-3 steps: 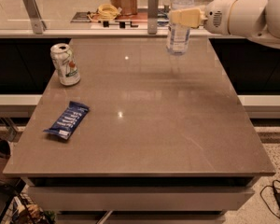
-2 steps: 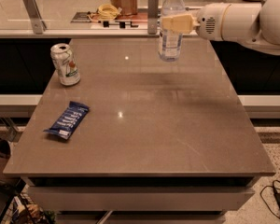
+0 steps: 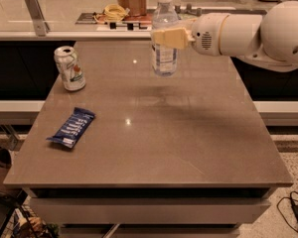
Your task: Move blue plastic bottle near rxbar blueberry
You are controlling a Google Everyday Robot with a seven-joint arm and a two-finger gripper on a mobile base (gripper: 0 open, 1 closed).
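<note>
One gripper (image 3: 164, 36) over the far half of the one table (image 3: 198, 143), its fingers (image 3: 172, 37) clamped round one blue plastic bottle (image 3: 164, 59). One soda can (image 3: 69, 68) well left of the fingers. One rxbar blueberry (image 3: 71, 127) left of them, nearer me.

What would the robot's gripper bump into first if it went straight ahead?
The gripper is shut on the blue plastic bottle, held above the table, pointing toward the picture's left. Beyond the bottle its way looks free; it probably passes above the soda can, though depth is unclear.
</note>
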